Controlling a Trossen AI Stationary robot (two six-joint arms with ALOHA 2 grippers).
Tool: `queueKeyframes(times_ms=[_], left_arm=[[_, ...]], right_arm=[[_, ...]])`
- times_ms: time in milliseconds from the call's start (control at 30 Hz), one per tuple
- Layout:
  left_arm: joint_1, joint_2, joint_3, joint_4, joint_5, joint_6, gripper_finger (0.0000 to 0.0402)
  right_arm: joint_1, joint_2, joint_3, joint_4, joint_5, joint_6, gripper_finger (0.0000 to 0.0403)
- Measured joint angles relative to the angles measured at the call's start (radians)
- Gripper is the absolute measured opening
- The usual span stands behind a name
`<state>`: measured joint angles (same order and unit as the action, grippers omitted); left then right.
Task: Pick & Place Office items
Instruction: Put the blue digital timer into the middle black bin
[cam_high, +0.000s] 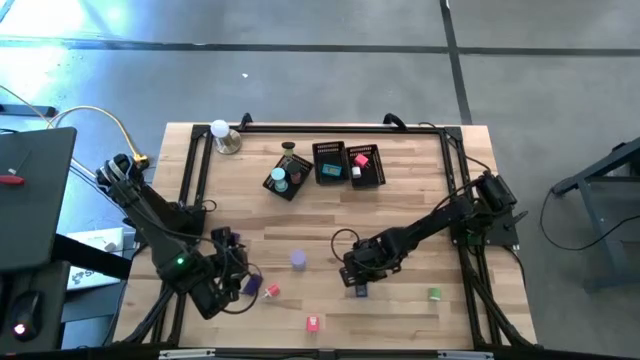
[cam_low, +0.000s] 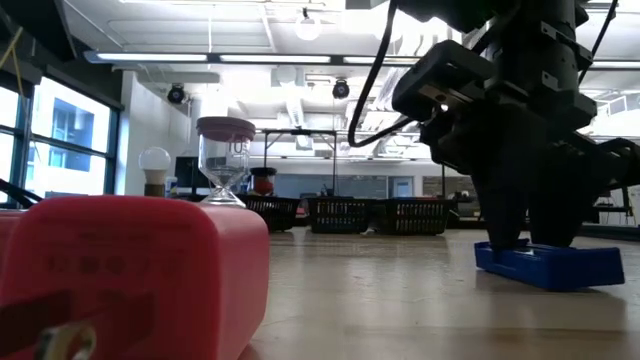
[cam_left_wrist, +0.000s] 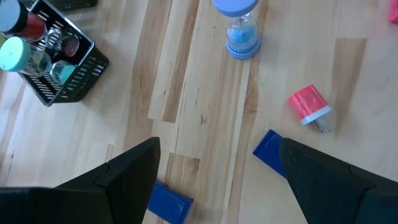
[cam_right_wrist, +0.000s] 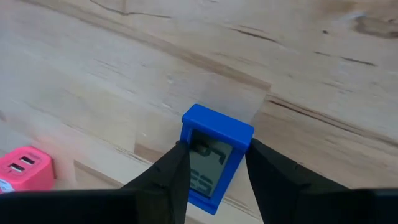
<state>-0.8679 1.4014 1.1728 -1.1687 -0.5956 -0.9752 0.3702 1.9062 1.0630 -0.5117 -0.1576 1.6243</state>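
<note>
My right gripper (cam_right_wrist: 214, 177) is down at the table's near middle (cam_high: 356, 280), shut on a small blue block with a grey screen (cam_right_wrist: 211, 155), which lies flat on the wood (cam_low: 560, 265). My left gripper (cam_left_wrist: 217, 180) hovers open near the table's near left (cam_high: 225, 290). Below its spread fingers lie two blue pieces (cam_left_wrist: 171, 202) (cam_left_wrist: 268, 149), and it touches neither. A pink block with metal prongs (cam_left_wrist: 309, 106) and a purple-capped hourglass (cam_left_wrist: 241, 28) lie beyond it. Another pink piece (cam_high: 313, 323) and a green one (cam_high: 435, 294) rest on the near part of the table. My right gripper pinches the blue block by its two long sides (cam_right_wrist: 245, 140), one finger (cam_right_wrist: 168, 177) on each side. The fingers come from above, pointing down, and lie along the block. The block still lies flat on the table.
Three black mesh baskets (cam_high: 288, 178) (cam_high: 330, 162) (cam_high: 366, 166) stand in a row at the far middle; all three hold small items. A white ball on a metal base (cam_high: 222, 135) sits at the far left. A big pink block (cam_low: 130, 280) fills the low view's foreground.
</note>
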Motion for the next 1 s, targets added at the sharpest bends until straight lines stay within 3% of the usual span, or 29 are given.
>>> queueKeyframes(times_ms=[433, 733, 1000], left_arm=[[-0.034, 0.000, 0.000, 0.000, -0.013, -0.029, 0.0321], [-0.034, -0.001, 0.000, 0.000, -0.013, -0.036, 0.0321], [-0.034, -0.001, 0.000, -0.001, -0.018, -0.036, 0.0321]], right_arm=[[0.009, -0.002, 0.003, -0.070, -0.056, -0.006, 0.0137], [0.016, -0.002, -0.001, -0.017, -0.038, -0.135, 0.0135], [0.023, -0.009, -0.001, -0.041, -0.042, -0.139, 0.0082]])
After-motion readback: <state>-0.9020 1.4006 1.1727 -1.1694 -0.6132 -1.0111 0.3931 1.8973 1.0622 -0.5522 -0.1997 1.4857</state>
